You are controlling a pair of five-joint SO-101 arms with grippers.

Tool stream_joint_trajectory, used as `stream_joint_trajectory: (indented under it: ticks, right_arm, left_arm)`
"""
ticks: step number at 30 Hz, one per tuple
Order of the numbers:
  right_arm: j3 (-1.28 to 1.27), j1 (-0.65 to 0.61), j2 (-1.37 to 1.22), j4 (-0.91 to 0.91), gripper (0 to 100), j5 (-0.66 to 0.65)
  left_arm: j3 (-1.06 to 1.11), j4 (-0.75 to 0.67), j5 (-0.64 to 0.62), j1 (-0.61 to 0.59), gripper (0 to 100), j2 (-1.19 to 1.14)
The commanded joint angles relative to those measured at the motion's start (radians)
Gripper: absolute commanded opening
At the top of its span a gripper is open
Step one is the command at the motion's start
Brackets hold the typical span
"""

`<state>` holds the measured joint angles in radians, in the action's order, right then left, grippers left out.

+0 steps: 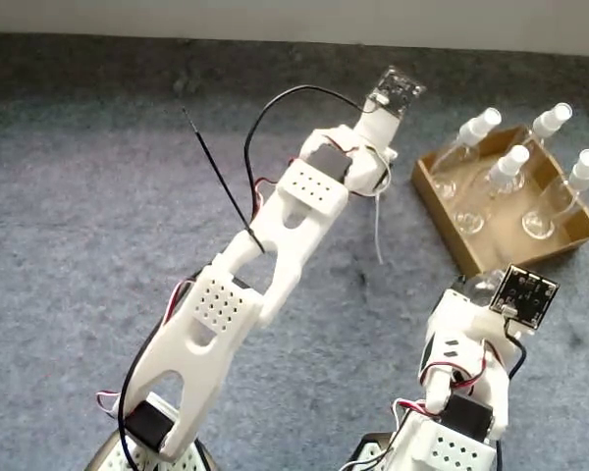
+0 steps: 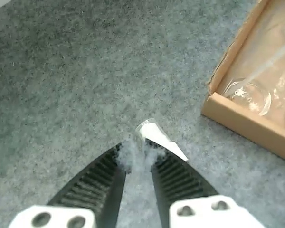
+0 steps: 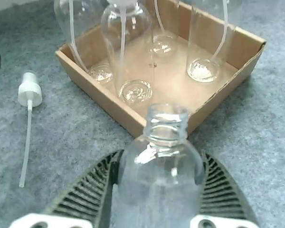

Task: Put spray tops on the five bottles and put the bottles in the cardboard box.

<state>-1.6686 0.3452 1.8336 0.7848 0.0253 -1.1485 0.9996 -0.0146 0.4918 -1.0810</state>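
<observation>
My left gripper (image 2: 141,149) hangs just left of the cardboard box (image 1: 442,221), its fingers shut and empty above a white spray top (image 2: 148,129) on the carpet. The top's long thin tube (image 1: 378,231) trails from its head, and head and tube (image 3: 28,91) appear beside the box (image 3: 95,92). My right gripper (image 3: 159,159) sits at the box's near corner, shut on a clear bottle (image 3: 156,156) with a bare open neck. Several capped bottles (image 1: 510,167) stand inside the box.
Grey carpet covers the table, with wide free room left of the left arm (image 1: 275,235). A thin black wire (image 1: 221,177) arcs over that arm. The box wall (image 2: 247,126) lies close to the left gripper. Both arm bases sit at the near edge.
</observation>
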Motion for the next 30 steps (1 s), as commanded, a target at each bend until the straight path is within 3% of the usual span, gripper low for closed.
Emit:
stream_joint_trajectory:
  ticks: [1,9,19,30]
  right_arm:
    - [-0.107,0.005,0.007,-0.065,16.3,0.002]
    - [-0.110,0.005,0.007,-0.068,16.3,0.002]
    - [-0.110,0.005,0.007,-0.068,16.3,0.002]
    - [-0.111,0.008,0.007,-0.068,16.3,0.002]
  left_arm:
    - [-0.038,-0.054,-0.006,0.016,3,0.015]
    - [0.013,-0.052,-0.006,0.035,22,0.013]
    - [0.231,-0.262,-0.002,0.035,22,0.013]
    - [0.234,-0.295,-0.002,0.036,22,-0.062]
